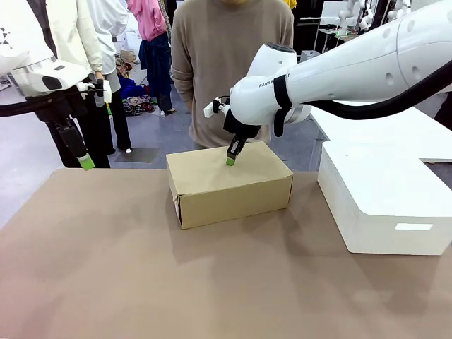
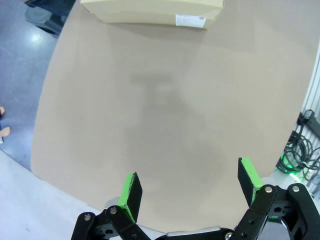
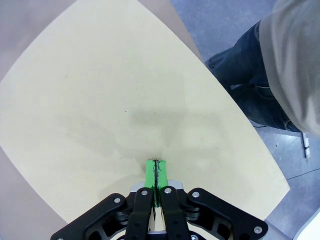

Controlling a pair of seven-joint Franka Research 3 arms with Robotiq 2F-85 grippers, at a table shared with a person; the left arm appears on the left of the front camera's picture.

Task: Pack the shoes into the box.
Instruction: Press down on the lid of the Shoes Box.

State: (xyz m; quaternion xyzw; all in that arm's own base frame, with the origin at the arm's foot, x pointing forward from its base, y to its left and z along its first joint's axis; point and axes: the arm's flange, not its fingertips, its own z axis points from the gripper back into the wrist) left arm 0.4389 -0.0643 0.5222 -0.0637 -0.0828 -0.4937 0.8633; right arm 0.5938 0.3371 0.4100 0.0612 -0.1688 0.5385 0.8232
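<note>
One closed brown cardboard shoebox (image 1: 229,183), mid-bench (image 1: 141,268), lid flat. Right jaws (image 1: 230,161) clenched, green pads together, tip touching lid top. Left jaws (image 2: 192,189) spread wide, holding nothing, above bare bench. Large white rounded box (image 1: 381,201) just beside, right. Person in beige sweater (image 1: 226,63) behind.

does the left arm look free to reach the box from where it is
Probably yes: the open left gripper hangs over bare table, nothing between it and the box. The shut right gripper sits on the lid, so that spot is taken.

a lab-like workroom: bare grey floor (image 1: 28,152), clothes heaped behind (image 1: 145,21), another white table (image 1: 417,131).
</note>
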